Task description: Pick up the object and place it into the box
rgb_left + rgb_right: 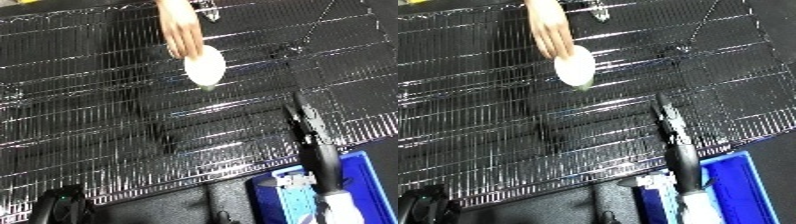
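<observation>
Overhead, the two eye views showed one dark wire-mesh surface filling most of the frame, its shiny bars running in close rows. One white, rounded object was held above it in the upper middle, with a small greenish bit at its lower edge. One person's hand reached down from the top edge, its fingertips touching the upper left side of the white object.

One robot hand showed clearly: the right hand, black, stretched up from the lower right with its fingers straight and close together, pointing toward the upper left over the mesh. It held nothing and stood well apart from the white object. Its white forearm entered at the bottom right corner.

One blue bin sat at the lower right, partly behind that forearm, with something pale blue and white inside it near its left wall. At the lower left corner one black rounded shape showed; whether it was the left hand could not be told.
</observation>
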Robot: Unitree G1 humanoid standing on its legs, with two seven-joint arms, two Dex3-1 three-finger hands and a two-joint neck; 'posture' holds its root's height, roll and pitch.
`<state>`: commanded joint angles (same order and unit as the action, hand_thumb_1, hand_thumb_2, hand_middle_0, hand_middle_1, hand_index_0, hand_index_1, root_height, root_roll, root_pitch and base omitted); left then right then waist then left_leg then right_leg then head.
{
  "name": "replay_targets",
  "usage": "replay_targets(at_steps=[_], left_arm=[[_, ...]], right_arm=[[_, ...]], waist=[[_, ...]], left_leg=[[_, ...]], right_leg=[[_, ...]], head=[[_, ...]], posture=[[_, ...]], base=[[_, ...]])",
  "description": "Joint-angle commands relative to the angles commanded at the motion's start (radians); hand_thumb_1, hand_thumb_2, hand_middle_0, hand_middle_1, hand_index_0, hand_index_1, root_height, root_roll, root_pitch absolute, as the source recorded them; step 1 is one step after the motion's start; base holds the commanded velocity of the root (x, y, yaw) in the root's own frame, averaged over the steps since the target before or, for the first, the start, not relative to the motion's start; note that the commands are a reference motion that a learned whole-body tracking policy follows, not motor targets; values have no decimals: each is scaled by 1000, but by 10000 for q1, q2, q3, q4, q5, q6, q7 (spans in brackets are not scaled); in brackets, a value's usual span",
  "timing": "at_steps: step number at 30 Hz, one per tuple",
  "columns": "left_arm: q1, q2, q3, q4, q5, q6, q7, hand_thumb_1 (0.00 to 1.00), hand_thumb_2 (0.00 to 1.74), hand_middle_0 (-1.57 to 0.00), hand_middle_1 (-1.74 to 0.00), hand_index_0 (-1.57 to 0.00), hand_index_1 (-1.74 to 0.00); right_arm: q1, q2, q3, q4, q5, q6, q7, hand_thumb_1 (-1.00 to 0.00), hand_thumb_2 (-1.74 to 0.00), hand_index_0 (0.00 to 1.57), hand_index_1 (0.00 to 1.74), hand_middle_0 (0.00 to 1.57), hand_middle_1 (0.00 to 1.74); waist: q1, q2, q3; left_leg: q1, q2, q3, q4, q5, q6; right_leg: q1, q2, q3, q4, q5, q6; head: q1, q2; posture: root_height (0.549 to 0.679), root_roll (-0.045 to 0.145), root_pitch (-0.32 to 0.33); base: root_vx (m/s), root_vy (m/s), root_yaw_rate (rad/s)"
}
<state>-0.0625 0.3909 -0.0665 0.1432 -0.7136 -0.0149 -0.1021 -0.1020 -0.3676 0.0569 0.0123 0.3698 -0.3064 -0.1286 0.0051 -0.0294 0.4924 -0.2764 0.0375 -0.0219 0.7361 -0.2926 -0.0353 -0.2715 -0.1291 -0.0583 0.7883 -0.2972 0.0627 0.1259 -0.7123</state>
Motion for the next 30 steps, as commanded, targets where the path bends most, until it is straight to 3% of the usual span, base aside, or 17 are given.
replay_targets(at_steps=[14, 20, 30], left_arm=[[220, 59, 94, -154, 5, 156, -72, 1000, 1740, -1570, -1740, -1570, -1740], [243, 85, 107, -117, 69, 184, -116, 1000, 1740, -1570, -1740, -1570, -1740], [293, 241, 139, -123, 76, 147, -150, 1000, 1740, -1570, -1740, -1570, -1740]], right_arm=[[181, 1, 100, 127, -119, 104, 35, 0, 0, 0, 0, 0, 0], [119, 76, 73, 425, -10, -116, -333, 0, 0, 0, 0, 0, 0], [42, 78, -147, 801, 220, -489, -681, 0, 0, 0, 0, 0, 0]], waist=[[-12, 26, 19], [2, 68, 51], [-19, 149, 168]], left_leg=[[-53, 25, 10, 197, -116, 11], [-100, 24, 22, 245, -138, 29], [-362, 24, 49, 516, -248, 62]], right_leg=[[-102, -109, -10, 176, -39, 46], [-202, -157, -16, 251, -21, 67], [-503, -189, -11, 474, -21, 106]], head=[[-78, -221], [171, -228], [714, 260]], posture=[[640, 59, -135], [639, 58, -134], [636, 57, -128]], base=[[35, -3, -10], [22, -9, 5], [12, -20, -22]])
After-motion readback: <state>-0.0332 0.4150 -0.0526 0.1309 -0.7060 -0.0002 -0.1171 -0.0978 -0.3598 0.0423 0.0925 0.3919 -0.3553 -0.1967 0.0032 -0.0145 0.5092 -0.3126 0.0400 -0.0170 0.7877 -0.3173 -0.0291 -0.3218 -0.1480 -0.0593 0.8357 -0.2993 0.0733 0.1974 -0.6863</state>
